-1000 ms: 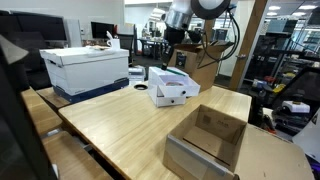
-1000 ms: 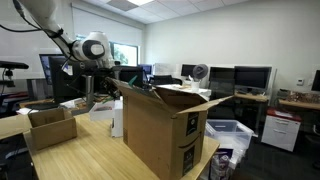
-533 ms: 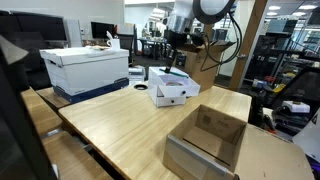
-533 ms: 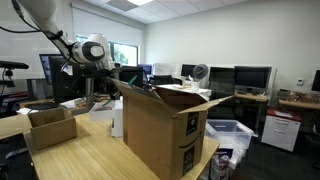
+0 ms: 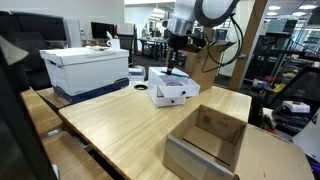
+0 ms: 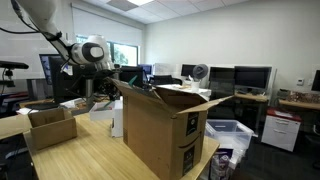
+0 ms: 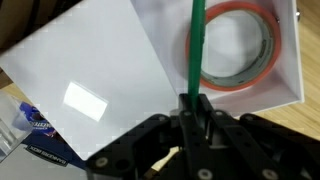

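Note:
In the wrist view my gripper (image 7: 193,108) is shut on a thin green pen (image 7: 194,50) that sticks straight out past the fingertips. Below the pen lies the open drawer of a white box (image 7: 287,92), holding a roll of orange tape (image 7: 240,84); the box's white top is to the left. The pen passes over the left rim of the roll. In an exterior view the gripper (image 5: 176,66) hangs just above the white box (image 5: 170,92) on the wooden table (image 5: 120,125).
An open cardboard box (image 5: 210,140) stands at the table's near right corner, and a white and blue file box (image 5: 88,68) at the left. A tall cardboard box (image 6: 165,125) and a small one (image 6: 50,125) show in an exterior view. A blue-printed packet (image 7: 30,132) lies beside the white box.
The arm has shifted a little towards the white box, with the green pen still in its grip.

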{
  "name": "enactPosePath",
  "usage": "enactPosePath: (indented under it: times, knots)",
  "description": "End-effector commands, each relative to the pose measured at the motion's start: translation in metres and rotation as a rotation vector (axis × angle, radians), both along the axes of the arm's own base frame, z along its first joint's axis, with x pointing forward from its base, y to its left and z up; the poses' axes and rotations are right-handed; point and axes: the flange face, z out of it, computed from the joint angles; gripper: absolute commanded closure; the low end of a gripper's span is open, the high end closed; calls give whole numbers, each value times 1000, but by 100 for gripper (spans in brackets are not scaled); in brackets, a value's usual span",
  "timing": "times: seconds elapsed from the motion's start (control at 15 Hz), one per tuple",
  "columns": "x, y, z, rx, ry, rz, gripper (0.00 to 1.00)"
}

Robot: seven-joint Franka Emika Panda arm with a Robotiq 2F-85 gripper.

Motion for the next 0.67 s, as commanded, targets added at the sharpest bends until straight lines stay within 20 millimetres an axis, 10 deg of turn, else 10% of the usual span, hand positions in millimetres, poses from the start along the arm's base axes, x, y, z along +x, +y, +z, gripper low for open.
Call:
enactPosePath:
  times: [0.0, 0.4, 0.6]
  knots:
    - [-15, -4, -1, -16, 15, 52, 96]
    - [-18, 0, -14, -8, 44, 40, 96]
    - [-17, 1, -19, 5, 54, 27, 61]
